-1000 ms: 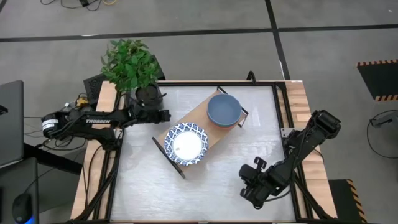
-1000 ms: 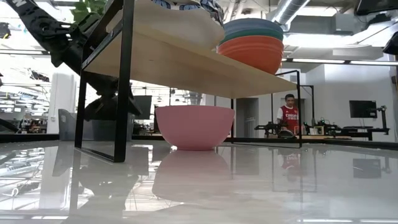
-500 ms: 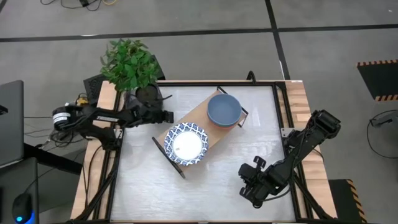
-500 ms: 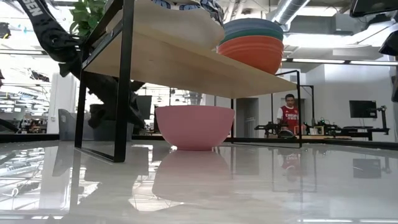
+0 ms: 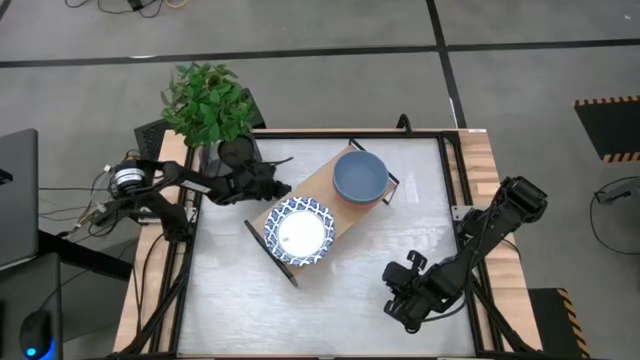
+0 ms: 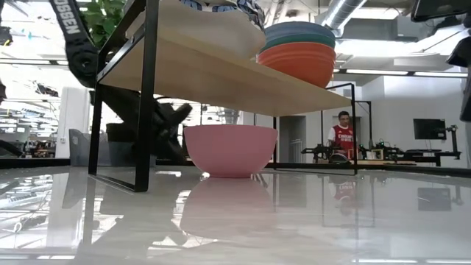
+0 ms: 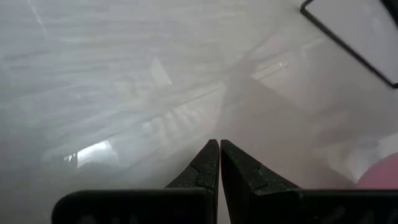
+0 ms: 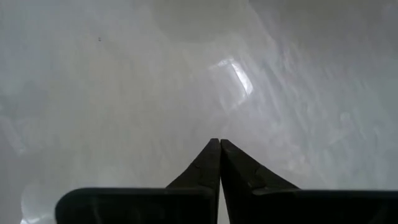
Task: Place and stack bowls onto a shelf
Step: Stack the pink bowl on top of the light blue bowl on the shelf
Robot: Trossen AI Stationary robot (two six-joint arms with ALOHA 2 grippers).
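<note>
The shelf (image 5: 322,205) stands slantwise mid-table, a light-wood board on a black frame (image 6: 145,110). On top sit a white bowl with a blue-patterned rim (image 5: 298,232) and a stack with a blue bowl uppermost (image 5: 360,176), green and red-orange below it (image 6: 298,57). Under the board a pink bowl (image 6: 230,149) rests on the table; it also shows in the left wrist view (image 7: 382,177). My left gripper (image 5: 283,186) is shut, low beside the shelf's far-left side, pointing toward the pink bowl. My right gripper (image 5: 400,308) is shut above the table's near right part.
A potted plant (image 5: 210,105) stands at the table's far-left corner, just behind my left arm. A laptop (image 5: 15,195) sits off the table's left side. A person (image 6: 341,136) stands far back in the room. Bare tabletop (image 5: 240,300) lies near the front edge.
My left gripper has moved toward the shelf and down, rolling as it went, and now sits low beside the shelf's leg near the pink bowl. It stays shut. The bowls and shelf have not moved.
</note>
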